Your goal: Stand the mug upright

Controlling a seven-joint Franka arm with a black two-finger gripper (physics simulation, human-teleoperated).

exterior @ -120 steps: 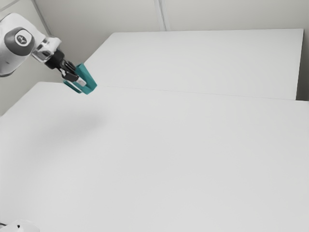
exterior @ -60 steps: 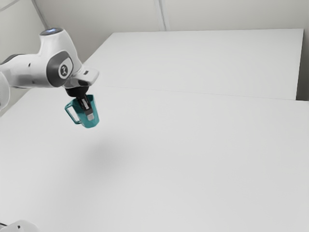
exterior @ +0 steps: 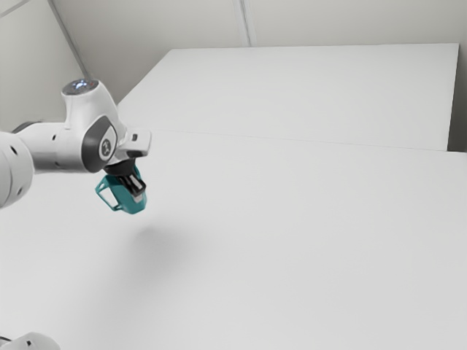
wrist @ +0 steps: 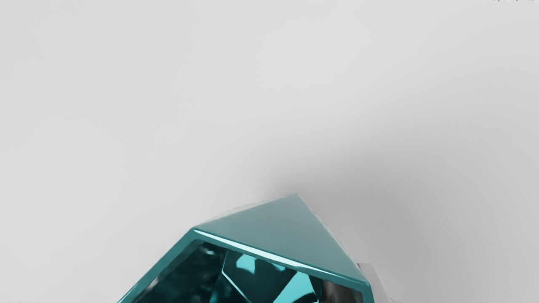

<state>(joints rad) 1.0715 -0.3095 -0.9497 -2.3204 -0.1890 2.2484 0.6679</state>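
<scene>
Inspection finds the pincer clamped on the mug and lower over the tabletop than half a second ago. Mug remains airborne, mouth upward but leaning; levelling and seating are judged outstanding.

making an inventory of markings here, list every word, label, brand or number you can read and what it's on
No words, brands or numbers are readable.
Round emblem on the arm's dark joint cover: too small to read.
Round top cap of the arm: faint marks, too small to read.
Teal mug: no text on the sides that show.
</scene>
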